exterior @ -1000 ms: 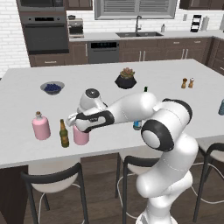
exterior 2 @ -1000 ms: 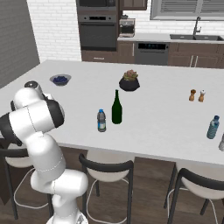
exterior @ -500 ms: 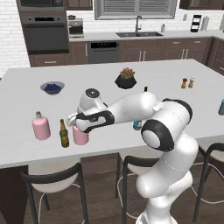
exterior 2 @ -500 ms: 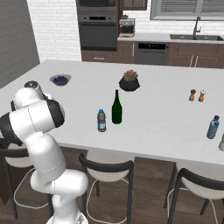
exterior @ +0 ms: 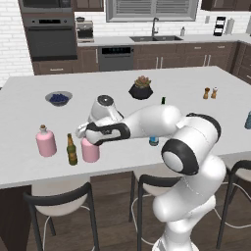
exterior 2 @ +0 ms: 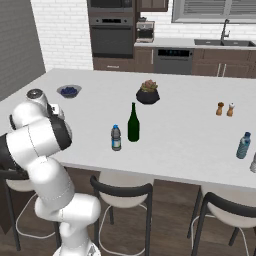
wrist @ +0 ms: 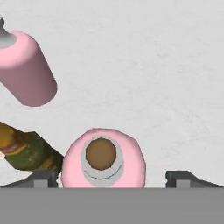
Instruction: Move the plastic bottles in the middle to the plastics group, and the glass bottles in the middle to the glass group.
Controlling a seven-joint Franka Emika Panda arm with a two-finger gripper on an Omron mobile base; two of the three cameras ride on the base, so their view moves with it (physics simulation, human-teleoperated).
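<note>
My end effector [wrist: 112,177] has just sprung wide open, releasing the pink flask [wrist: 103,159] lower centre beside the beer bottle [wrist: 27,150]; glass delivery done.

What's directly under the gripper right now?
The pink flask stands on the counter between the open gripper fingers, beside the beer bottle. Its base is hidden.

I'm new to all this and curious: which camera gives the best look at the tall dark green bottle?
The right base view: the green bottle stands whole and unblocked beside the small water bottle. In the left base view just its tip pokes above the arm.
</note>
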